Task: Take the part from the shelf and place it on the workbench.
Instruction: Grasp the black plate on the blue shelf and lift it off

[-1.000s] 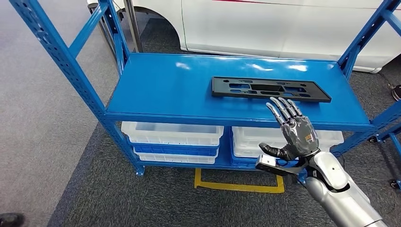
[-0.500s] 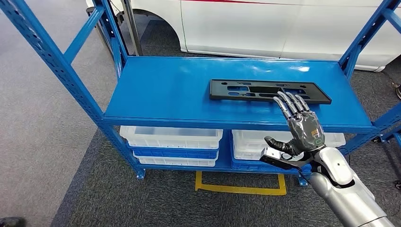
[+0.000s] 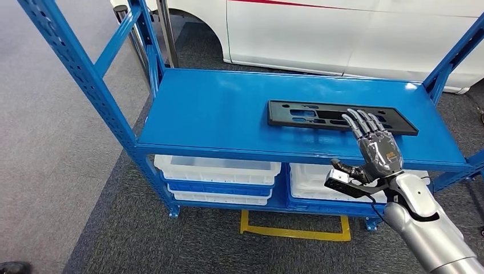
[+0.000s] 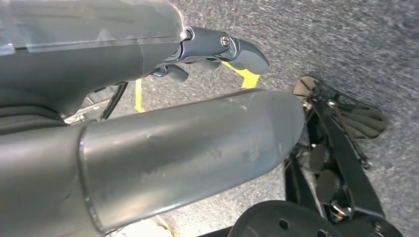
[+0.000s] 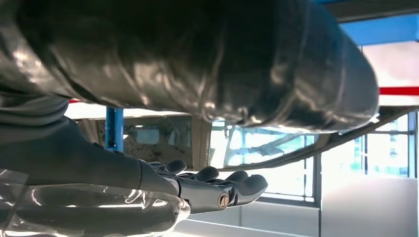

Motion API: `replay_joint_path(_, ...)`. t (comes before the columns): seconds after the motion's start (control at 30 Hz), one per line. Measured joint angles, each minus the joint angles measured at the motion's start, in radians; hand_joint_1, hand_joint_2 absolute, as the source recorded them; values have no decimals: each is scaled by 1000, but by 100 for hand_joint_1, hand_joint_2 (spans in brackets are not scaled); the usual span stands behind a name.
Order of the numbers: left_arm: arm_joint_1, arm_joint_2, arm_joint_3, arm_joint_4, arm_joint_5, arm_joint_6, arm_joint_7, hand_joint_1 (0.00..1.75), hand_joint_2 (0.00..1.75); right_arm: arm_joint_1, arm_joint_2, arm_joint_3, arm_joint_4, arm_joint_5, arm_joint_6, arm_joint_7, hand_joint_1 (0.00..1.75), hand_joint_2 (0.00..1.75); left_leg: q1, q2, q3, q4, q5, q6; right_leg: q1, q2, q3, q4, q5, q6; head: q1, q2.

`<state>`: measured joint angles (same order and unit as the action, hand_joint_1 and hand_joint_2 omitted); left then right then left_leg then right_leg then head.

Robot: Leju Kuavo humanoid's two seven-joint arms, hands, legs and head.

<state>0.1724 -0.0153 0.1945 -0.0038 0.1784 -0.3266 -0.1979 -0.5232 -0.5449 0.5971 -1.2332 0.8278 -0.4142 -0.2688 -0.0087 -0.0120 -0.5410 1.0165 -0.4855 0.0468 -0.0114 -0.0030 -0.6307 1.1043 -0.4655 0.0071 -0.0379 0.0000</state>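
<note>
My right hand [image 3: 376,153] reaches toward a black part [image 3: 341,117] lying on a blue shelf [image 3: 228,114].

My fingers [image 3: 363,121] are stretched flat and apart, holding nothing, thumb out to the side; their tips overlap the part's near edge, though I cannot tell if they touch it. I judge the open palm is lined up to slide over and grip the long edge. The part is a flat, long, black rectangular panel with several cut-out slots, lying toward the shelf's right side, parallel to its front. My left hand [image 4: 217,49] hangs by the floor, fingers open, empty.
</note>
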Motion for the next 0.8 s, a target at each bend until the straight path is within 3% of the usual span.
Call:
replay_joint_path(0.03, 0, 0, -2, 0, 1, -1, -1, 0, 0, -3, 0, 0, 2, -1, 0, -2, 0, 0, -2, -1, 2, 0, -4, -3, 4, 0, 18, -41, 12, -6, 0, 0)
replay_joint_path(0.1, 0, 0, -5, 0, 1, -3, -2, 0, 0, -8, 0, 0, 7, -4, 1, -4, 0, 0, -3, 0, 3, -1, -9, -11, 9, -1, 28, -65, 8, -11, 0, 0)
replay_joint_path(0.2, 0, 1, -9, 0, 2, -3, -4, 0, 0, -12, 0, 0, 11, -5, 1, -7, 0, 0, -2, 4, 0, 19, -29, -29, 0, -1, 40, -82, 8, -20, -1, 0)
replay_joint_path(0.23, 0, 2, -10, 0, 3, -3, -4, 0, 0, -14, 0, 0, 12, -5, 2, -9, 0, 0, -1, 5, -17, 58, -51, -35, -3, -3, 47, -88, 8, -24, -1, 0)
replay_joint_path(0.3, 0, 2, -13, 0, 7, -3, -5, 0, 0, -15, 1, 3, 15, -5, 5, -13, 0, 0, 6, 6, -87, 191, -108, -46, -4, -6, 55, -91, 2, -29, -2, 0)
replay_joint_path(0.33, 0, 2, -13, 0, 9, -3, -5, 0, 0, -15, 2, 6, 17, -5, 6, -14, 0, 0, 9, 6, -124, 253, -126, -50, -4, -7, 58, -91, -1, -30, -2, 0)
replay_joint_path(0.37, 1, 2, -14, 0, 10, -3, -6, 0, 0, -14, 3, 9, 20, -5, 7, -15, 0, 0, 13, 6, -150, 287, -124, -53, -5, -8, 62, -90, -5, -29, -2, 0)
replay_joint_path(0.4, 2, 2, -15, 0, 12, -3, -6, 0, 0, -14, 5, 11, 22, -5, 8, -16, 0, 0, 16, 6, -157, 281, -101, -55, -7, -8, 68, -89, -10, -27, -2, 0)
replay_joint_path(0.43, 2, 3, -16, 0, 13, -3, -6, 0, 0, -14, 6, 14, 25, -5, 11, -16, 0, 0, 18, 6, -144, 236, -60, -57, -9, -8, 74, -88, -15, -24, -2, 0)
replay_joint_path(0.5, 3, 4, -20, 0, 16, -3, -7, 0, 0, -15, 10, 18, 28, -5, 17, -18, 0, 0, 19, 8, -91, 100, 19, -57, -11, -8, 87, -84, -29, -14, -2, 0)
replay_joint_path(0.53, 3, 4, -21, 0, 17, -3, -7, 0, 0, -16, 11, 20, 29, -5, 19, -18, 0, 0, 18, 8, -69, 51, 36, -53, -10, -7, 91, -81, -35, -8, -2, 0)
replay_joint_path(0.57, 2, 4, -23, 1, 18, -3, -8, 0, 0, -16, 13, 23, 30, -5, 21, -18, 0, 0, 17, 8, -58, 24, 40, -48, -8, -7, 92, -80, -38, -2, -1, 0)
replay_joint_path(0.7, 3, 4, -29, 2, 20, -3, -8, 0, 0, -19, 18, 31, 33, -4, 24, -21, 0, 0, 16, 5, -45, 4, 32, -20, -11, -7, 90, -67, -55, 17, -1, 0)
replay_joint_path(0.73, 3, 4, -31, 2, 21, -3, -8, 0, 0, -21, 19, 33, 34, -3, 25, -23, 0, 0, 18, 5, -40, -1, 32, -13, -12, -6, 75, -33, -75, 21, 0, 0)
replay_joint_path(0.8, 3, 3, -33, 2, 25, -3, -8, 0, 0, -22, 21, 38, 37, 2, 29, -26, 0, 0, 17, 5, -33, -4, 28, -4, -12, -4, 9, 91, -129, 24, 0, 0)
